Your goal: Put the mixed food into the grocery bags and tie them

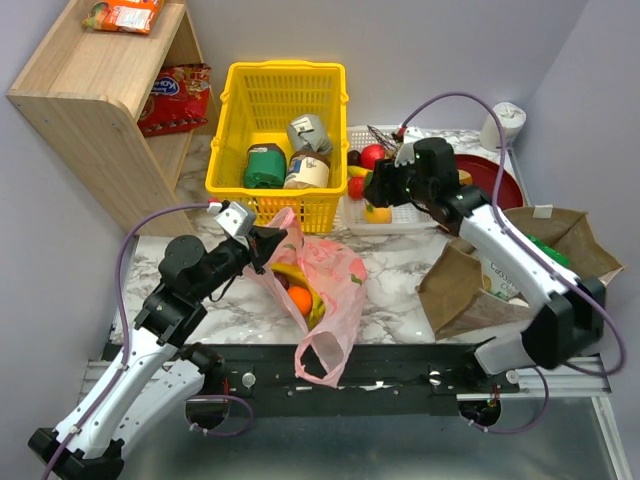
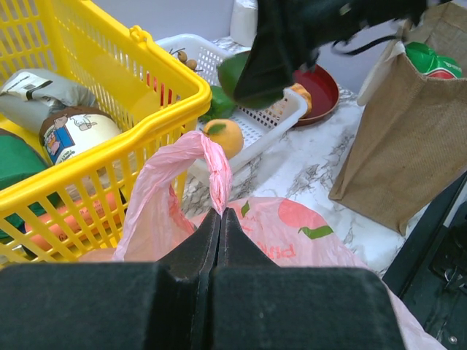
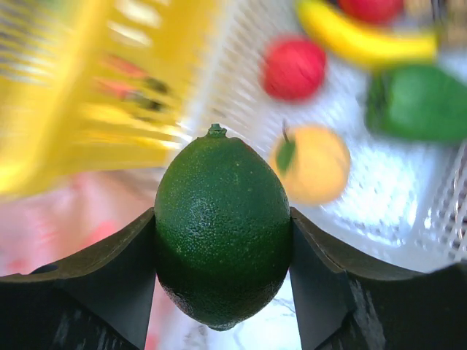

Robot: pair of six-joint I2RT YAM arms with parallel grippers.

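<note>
Two robot arms work near a yellow basket that holds soft packets. Just in front of the basket's near wall, the left gripper has its fingers pressed together, pinching a loop handle of the pink plastic bag. The bag lies in front of the basket, with yellow bananas and a small orange fruit showing inside it. To the right of the basket, over a white tray of fruit, the right gripper clamps a dark green fruit between its two fingers, one touching each side. Further right of the basket and nearer the arms sits the brown paper bag, with a green crisp packet showing in its mouth
</note>
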